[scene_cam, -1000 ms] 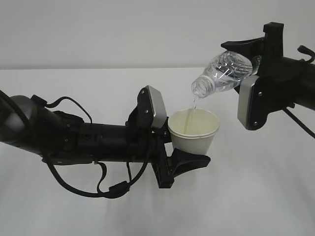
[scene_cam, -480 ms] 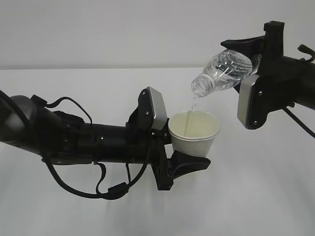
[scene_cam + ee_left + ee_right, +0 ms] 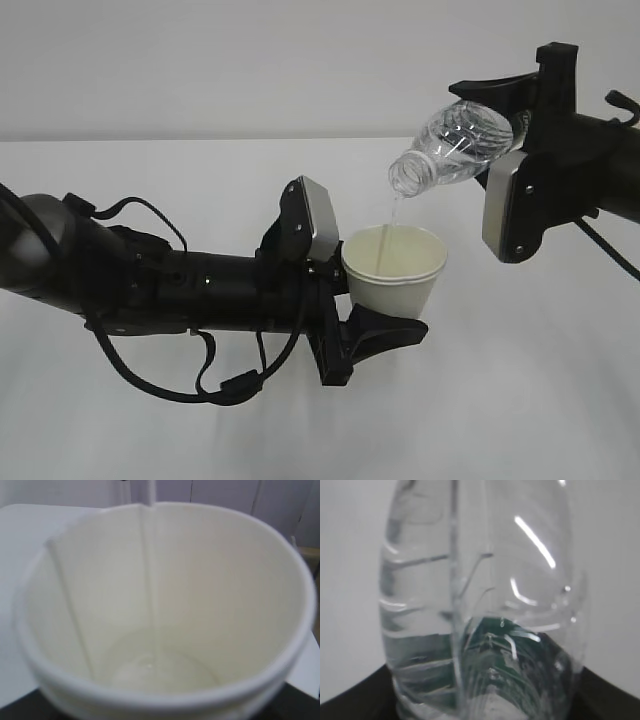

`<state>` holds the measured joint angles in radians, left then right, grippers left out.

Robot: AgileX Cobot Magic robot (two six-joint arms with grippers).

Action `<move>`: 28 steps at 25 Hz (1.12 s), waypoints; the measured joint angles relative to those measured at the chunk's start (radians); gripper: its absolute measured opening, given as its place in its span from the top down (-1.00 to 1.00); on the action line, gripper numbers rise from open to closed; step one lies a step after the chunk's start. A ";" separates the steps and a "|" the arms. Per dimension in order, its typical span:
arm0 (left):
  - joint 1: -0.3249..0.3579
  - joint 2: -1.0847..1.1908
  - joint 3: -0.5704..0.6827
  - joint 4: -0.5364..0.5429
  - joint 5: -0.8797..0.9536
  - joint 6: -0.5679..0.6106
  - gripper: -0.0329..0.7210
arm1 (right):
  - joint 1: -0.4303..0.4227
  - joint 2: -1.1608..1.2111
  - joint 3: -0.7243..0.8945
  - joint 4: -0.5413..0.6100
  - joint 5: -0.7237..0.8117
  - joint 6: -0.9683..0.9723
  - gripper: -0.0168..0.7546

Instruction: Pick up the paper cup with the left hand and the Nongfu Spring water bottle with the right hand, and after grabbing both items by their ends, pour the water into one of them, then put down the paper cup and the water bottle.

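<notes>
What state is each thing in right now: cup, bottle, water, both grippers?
paper cup: upright, held off the table, partly filled.
water bottle: capless, tilted mouth-down above the cup.
water: thin stream falling into the cup.
left gripper: shut on the cup.
right gripper: shut on the bottle.

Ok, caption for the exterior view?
Right gripper tips bottle, pouring water into cup held by left gripper.

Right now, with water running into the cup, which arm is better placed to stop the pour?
The right. Its tool holds the tilted water bottle, so tipping it upright would likely end the stream. The left tool only holds the paper cup below.
</notes>
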<state>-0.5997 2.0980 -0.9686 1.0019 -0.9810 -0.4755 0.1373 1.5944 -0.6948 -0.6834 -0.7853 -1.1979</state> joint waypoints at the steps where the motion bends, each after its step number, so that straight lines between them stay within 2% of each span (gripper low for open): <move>1: 0.000 0.000 0.000 0.000 0.000 0.000 -0.31 | 0.000 0.000 0.000 0.000 0.000 0.000 -0.27; 28: 0.000 0.000 0.000 0.000 0.002 -0.004 -0.31 | 0.000 0.000 0.000 0.000 -0.001 -0.017 -0.27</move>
<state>-0.5997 2.0980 -0.9686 1.0019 -0.9795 -0.4793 0.1373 1.5944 -0.6948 -0.6834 -0.7860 -1.2147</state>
